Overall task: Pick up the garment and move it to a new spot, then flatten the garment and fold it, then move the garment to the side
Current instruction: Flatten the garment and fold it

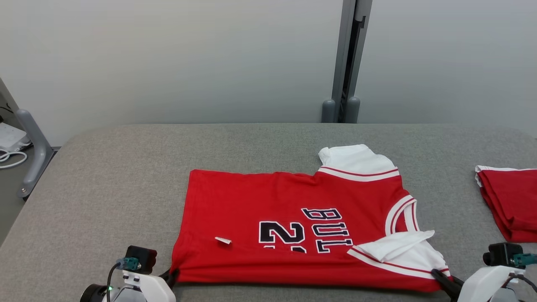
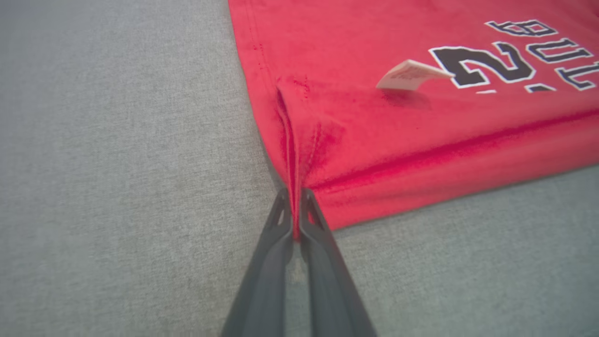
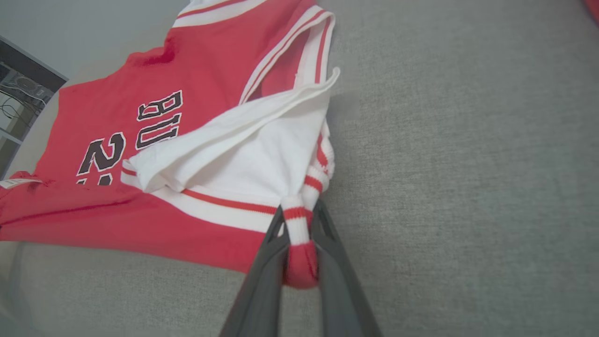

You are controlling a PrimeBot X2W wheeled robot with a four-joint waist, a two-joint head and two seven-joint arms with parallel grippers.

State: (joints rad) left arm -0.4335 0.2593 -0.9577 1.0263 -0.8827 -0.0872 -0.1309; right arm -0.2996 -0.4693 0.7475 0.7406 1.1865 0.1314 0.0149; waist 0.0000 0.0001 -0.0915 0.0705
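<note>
The garment (image 1: 268, 209) is a red jersey with white sleeves, white-and-red trim and dark lettering, folded lengthwise on the grey table (image 1: 105, 176). Its near fold runs along the table's front. My left gripper (image 1: 171, 274) is shut on the jersey's near left hem corner; in the left wrist view the red cloth (image 2: 374, 131) is pinched between the fingers of that gripper (image 2: 294, 199). My right gripper (image 1: 436, 274) is shut on the near right corner, with bunched striped sleeve trim (image 3: 299, 224) clamped in the same gripper (image 3: 299, 213) in the right wrist view. A small white tag (image 1: 223, 240) sticks up from the cloth.
A second red garment (image 1: 509, 201) lies folded at the table's right edge. A grey post (image 1: 348, 63) stands behind the table against the pale wall. A grey bracket (image 1: 31, 147) and white cables sit off the table's left side.
</note>
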